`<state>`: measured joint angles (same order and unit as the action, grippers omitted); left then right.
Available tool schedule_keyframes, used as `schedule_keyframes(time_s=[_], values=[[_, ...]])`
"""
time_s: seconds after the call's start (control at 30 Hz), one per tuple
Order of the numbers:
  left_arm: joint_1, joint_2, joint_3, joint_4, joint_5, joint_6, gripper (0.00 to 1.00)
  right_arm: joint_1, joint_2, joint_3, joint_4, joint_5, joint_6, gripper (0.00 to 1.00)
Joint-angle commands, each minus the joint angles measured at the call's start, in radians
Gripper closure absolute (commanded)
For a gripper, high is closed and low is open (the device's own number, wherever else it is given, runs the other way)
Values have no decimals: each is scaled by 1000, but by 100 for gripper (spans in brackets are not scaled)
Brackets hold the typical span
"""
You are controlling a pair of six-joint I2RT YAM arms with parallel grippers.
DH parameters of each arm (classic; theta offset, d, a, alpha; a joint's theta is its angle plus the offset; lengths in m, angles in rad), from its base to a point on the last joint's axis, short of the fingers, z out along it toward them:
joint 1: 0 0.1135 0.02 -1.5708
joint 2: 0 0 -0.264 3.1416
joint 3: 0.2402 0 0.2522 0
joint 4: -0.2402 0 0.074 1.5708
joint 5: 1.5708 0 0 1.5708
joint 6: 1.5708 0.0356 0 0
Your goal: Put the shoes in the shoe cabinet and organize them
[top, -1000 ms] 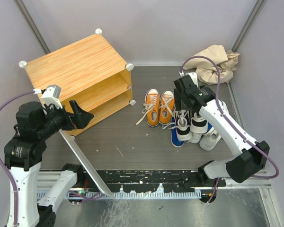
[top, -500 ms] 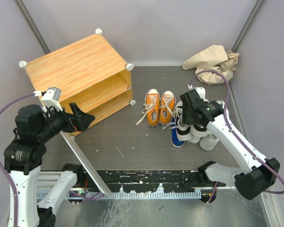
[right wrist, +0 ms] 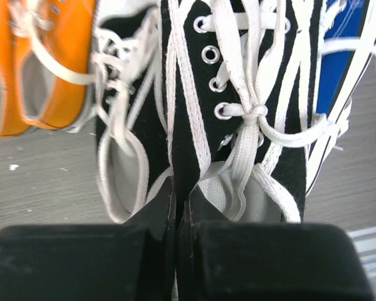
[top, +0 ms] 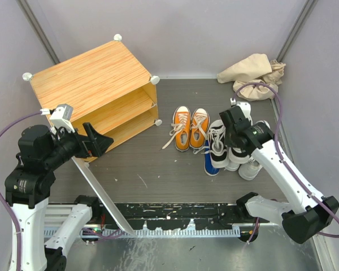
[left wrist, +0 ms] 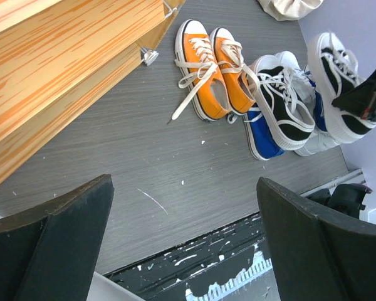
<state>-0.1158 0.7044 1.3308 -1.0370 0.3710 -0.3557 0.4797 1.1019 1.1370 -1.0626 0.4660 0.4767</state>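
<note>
Right tool [right wrist: 177,195] is clamped tight on the black sneaker [right wrist: 294,157] collar; left tool [left wrist: 183,188] gapes wide, empty.

Orange sneaker [top: 182,127]: two, one pair.
Black sneaker [top: 217,144] with white laces and sole: two.
Blue sneaker [top: 209,166]: one clear. A second blue patch shows between the black ones in the left wrist view, so two at most can be made out.
White sneaker [top: 251,169]: at least one, mostly covered, so the full count cannot be told.
Shoe cabinet [top: 90,73]: one.
White round knob [top: 155,79] on its corners: four in sight.
Loose pale panel [top: 99,189]: one.
Beige cloth bundle [top: 254,70]: one.
</note>
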Motion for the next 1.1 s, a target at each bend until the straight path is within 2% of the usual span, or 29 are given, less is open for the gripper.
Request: schedule_keyframes(time_s=[0.0,0.13,0.27,0.37,0.67,1.07], values=[[-2,-3,15,48,3,-4,2,2,-10,173,49,-47,-101,99],[-2,-7,13,50,-20,-9,2,103,20,217,102,-203,-137,99],[-2,0,17,49,-23,-18,2,321,99,271,162,-216,-124,99],[-2,1,14,51,-21,-22,2,415,173,336,196,-271,-144,99],[-3,9,4,53,-24,-29,2,438,356,482,329,-460,-245,99],[-2,8,-20,52,-5,-31,2,436,668,842,385,-494,-365,99]])
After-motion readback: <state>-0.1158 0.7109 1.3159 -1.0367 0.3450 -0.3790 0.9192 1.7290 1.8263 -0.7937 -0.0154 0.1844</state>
